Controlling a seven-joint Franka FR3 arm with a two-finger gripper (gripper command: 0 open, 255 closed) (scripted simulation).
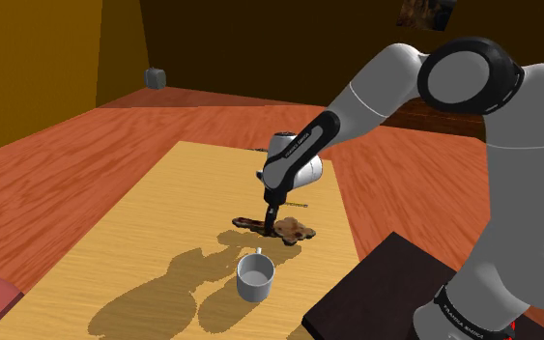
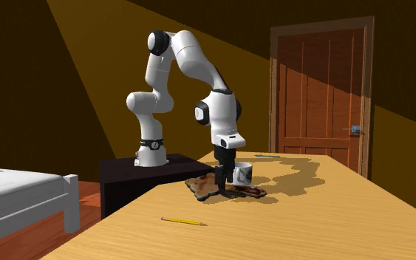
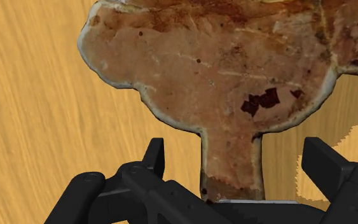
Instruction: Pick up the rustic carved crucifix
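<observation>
The crucifix (image 1: 296,229) is a flat, mottled brown and rust-coloured carved piece lying on the light wooden table (image 1: 144,241). It also lies near the table's middle in the second exterior view (image 2: 202,185). My black gripper (image 1: 268,223) is lowered straight onto it (image 2: 219,181). In the wrist view the gripper (image 3: 234,168) is open, its fingers (image 3: 153,156) standing on either side of a narrow stem of the crucifix (image 3: 231,159). Table shows in the gap on both sides of the stem. A broad lobed part of the crucifix (image 3: 203,70) spreads out beyond the fingertips.
A white mug (image 1: 254,275) stands upright close to the crucifix, on the stand's side (image 2: 241,173). A yellow pencil (image 2: 183,221) lies on the table farther off. The dark stand (image 1: 386,290) adjoins the table. A wooden door (image 2: 321,96) and a bed (image 2: 21,192) are nearby.
</observation>
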